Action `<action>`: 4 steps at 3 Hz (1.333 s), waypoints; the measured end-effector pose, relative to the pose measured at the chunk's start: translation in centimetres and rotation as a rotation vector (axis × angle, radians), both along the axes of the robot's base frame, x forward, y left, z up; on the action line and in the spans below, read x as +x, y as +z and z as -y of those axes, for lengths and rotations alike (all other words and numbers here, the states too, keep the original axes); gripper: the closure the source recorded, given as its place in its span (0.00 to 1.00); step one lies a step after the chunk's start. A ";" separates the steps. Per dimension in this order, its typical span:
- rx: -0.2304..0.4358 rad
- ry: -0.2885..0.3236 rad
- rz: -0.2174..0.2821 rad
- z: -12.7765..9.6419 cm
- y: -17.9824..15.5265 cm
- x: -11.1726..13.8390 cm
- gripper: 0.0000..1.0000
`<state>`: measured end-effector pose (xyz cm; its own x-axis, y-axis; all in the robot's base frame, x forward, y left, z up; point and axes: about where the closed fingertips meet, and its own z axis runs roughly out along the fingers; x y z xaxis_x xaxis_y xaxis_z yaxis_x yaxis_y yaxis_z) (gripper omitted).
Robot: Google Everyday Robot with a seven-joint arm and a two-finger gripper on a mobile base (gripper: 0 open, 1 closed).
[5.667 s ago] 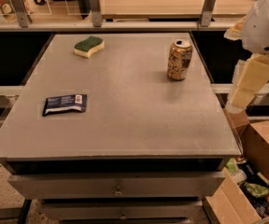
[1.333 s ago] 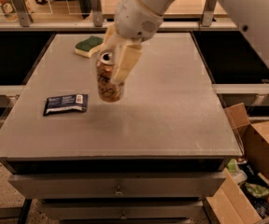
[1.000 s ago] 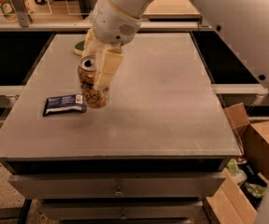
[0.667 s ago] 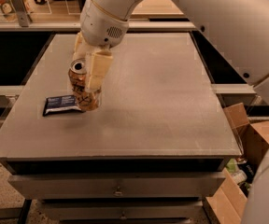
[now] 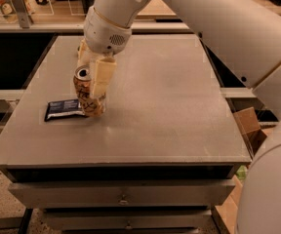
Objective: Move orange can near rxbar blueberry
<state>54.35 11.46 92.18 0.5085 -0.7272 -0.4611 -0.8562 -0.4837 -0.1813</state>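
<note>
In the camera view, the orange can (image 5: 83, 90) is tilted between the jaws of the gripper (image 5: 92, 84) at the near left of the tabletop (image 5: 174, 106). Its base is seen just beside the right end of the blueberry bar (image 5: 61, 109), which lies flat.

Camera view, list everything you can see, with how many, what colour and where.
orange-gold aluminium drink can: one, orange-gold with dark markings, tilted at the wrapper's right end, in the tool.
dark navy flat snack-bar wrapper: one, navy with white patch, lying on the table's left side.
grey flat-topped table: one, grey, centre.
brown cardboard box: one, brown, right of table.
white robot arm: one, white, reaching from upper right.
tool: one, beige, opening around the can over the table's left.
</note>
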 end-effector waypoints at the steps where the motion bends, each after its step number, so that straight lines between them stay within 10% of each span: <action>1: -0.009 0.013 0.004 0.4 -0.9 0.5 0.36; 3: -0.031 0.050 0.018 1.5 -2.2 1.3 0.00; 4: -0.031 0.050 0.018 1.5 -2.2 1.3 0.00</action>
